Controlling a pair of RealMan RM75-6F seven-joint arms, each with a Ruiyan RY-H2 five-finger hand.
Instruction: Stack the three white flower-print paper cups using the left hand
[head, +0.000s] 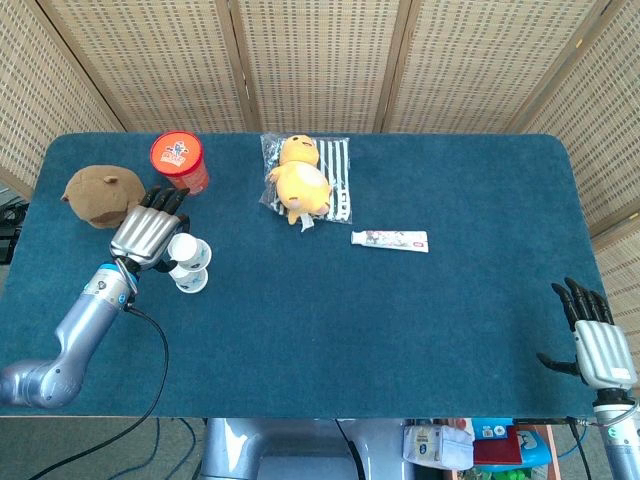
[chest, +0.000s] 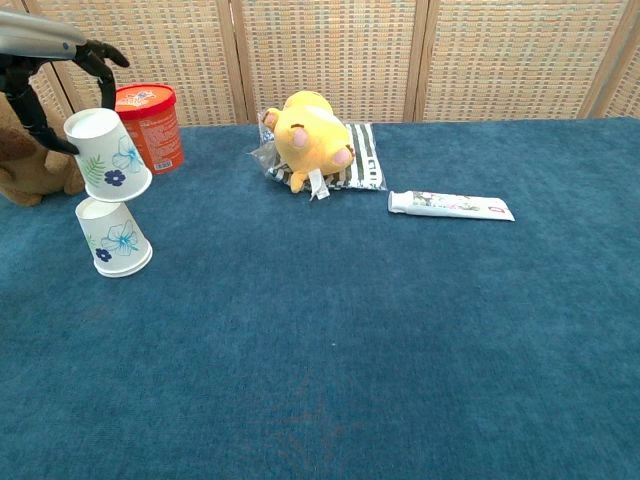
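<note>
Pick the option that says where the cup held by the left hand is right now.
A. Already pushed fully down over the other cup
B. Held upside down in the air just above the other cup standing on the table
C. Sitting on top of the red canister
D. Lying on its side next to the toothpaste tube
B: in the chest view the left hand holds the lifted cup inverted, tilted, directly above the standing cup, not yet nested over it.

- We see the lifted cup (chest: 107, 155) in our left hand (head: 150, 238), directly above the standing cup (chest: 113, 236);
- canister (chest: 151, 127) behind them; tube (chest: 451, 205) right of the plush chick (chest: 306, 137).
</note>
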